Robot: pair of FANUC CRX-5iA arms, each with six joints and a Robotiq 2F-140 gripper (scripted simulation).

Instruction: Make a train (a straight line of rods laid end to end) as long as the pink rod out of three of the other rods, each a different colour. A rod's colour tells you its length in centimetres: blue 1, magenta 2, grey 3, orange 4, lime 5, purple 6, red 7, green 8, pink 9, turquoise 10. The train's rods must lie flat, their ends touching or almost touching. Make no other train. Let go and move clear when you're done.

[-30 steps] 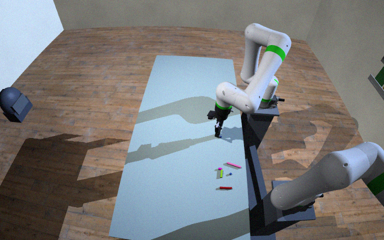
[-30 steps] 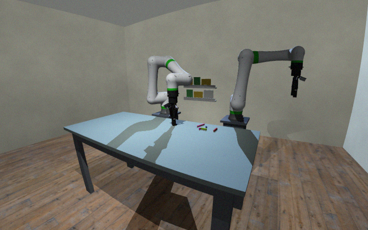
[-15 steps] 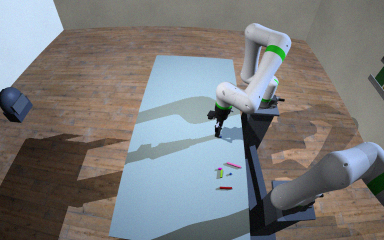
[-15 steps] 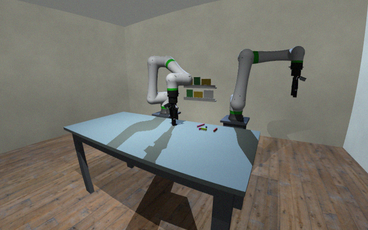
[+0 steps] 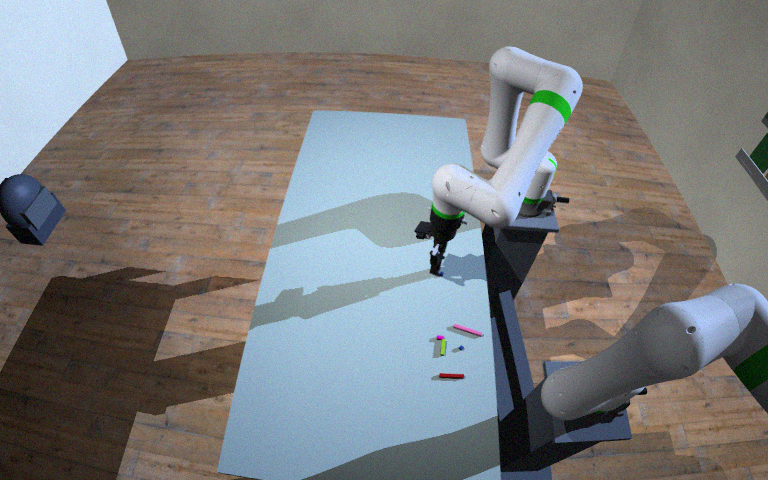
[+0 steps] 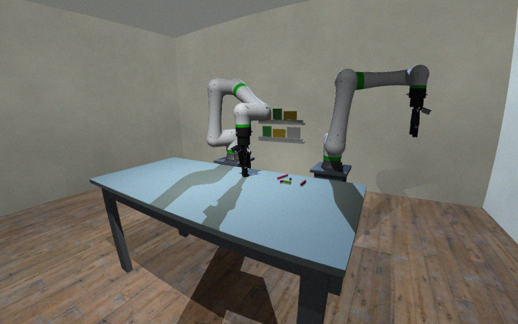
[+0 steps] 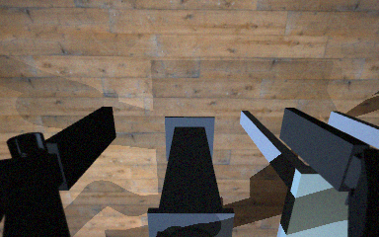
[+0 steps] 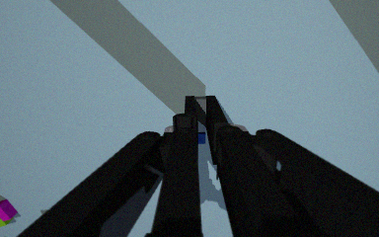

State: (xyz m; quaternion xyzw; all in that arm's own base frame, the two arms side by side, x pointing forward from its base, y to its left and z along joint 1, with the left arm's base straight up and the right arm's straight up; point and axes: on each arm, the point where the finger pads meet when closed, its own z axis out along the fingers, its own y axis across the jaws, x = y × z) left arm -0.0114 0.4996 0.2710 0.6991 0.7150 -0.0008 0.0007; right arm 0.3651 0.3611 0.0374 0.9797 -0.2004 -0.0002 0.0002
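Grey rod [image 8: 199, 103]: seemingly grasped by right hand [image 5: 435, 271] [image 6: 245, 175] [image 8: 199, 111]
Blue rod [image 5: 441, 273] [image 8: 201, 138]: beside fingertips; don't nudge
Release: ends aligned, open gently, lift straight
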